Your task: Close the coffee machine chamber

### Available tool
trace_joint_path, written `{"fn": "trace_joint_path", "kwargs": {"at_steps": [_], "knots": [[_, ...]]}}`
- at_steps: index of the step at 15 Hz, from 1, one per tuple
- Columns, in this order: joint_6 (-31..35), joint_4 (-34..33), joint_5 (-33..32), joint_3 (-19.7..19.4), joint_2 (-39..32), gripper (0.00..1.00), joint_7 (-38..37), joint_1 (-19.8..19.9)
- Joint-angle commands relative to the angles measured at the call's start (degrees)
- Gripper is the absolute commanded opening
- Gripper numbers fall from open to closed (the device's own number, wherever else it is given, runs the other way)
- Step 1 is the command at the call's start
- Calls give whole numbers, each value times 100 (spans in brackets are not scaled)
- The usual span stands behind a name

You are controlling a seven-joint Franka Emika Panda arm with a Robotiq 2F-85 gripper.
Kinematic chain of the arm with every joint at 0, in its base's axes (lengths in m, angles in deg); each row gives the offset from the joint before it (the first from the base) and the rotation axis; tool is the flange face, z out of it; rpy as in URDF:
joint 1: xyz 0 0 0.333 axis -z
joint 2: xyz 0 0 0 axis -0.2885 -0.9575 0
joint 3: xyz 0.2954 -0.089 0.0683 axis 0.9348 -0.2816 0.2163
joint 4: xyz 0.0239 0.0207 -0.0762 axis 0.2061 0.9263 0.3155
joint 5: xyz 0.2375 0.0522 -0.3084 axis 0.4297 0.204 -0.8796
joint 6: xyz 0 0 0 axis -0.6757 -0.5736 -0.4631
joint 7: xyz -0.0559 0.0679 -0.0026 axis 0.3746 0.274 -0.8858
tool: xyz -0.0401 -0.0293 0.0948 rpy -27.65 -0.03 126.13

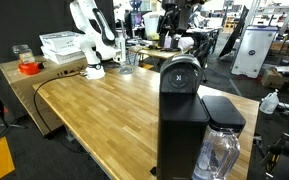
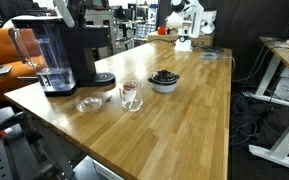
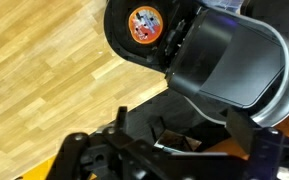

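Note:
The coffee machine point(image 1: 181, 125) is tall and matte black and stands at the near end of the wooden table, with its clear water tank point(image 1: 221, 150) beside it. It also shows in an exterior view point(image 2: 79, 50) at the table's left corner. The chamber point(image 1: 181, 70) is the rounded head on top, tilted up with its round emblem showing. In the wrist view the chamber point(image 3: 124, 45) lies just below me, next to the tank's black lid point(image 3: 229, 55). My gripper point(image 3: 179, 125) hovers above the machine, open and empty. In an exterior view only its tip point(image 2: 63, 10) shows at the top edge.
A glass cup point(image 2: 131, 95), a white bowl with a dark top point(image 2: 164, 80) and a small glass dish point(image 2: 88, 103) stand on the table point(image 2: 184, 120) near the machine. At the far end are another white robot arm point(image 1: 89, 40), a white basket point(image 1: 62, 45) and an orange object point(image 1: 28, 67).

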Motion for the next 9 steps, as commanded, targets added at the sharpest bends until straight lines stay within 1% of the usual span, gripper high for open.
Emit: {"fn": "trace_joint_path", "kwargs": {"at_steps": [1,2,3,4,5,9], "knots": [[73,58,17,49,86,73,-341,77],[117,77,16,43,119,66,-443,84],[140,85,-8,33,157,57,-561,89],[156,87,-13,30,190,53,-636,98],[183,93,16,33,233,44,-684,112],[236,117,85,24,459,18,-801,140]]}}
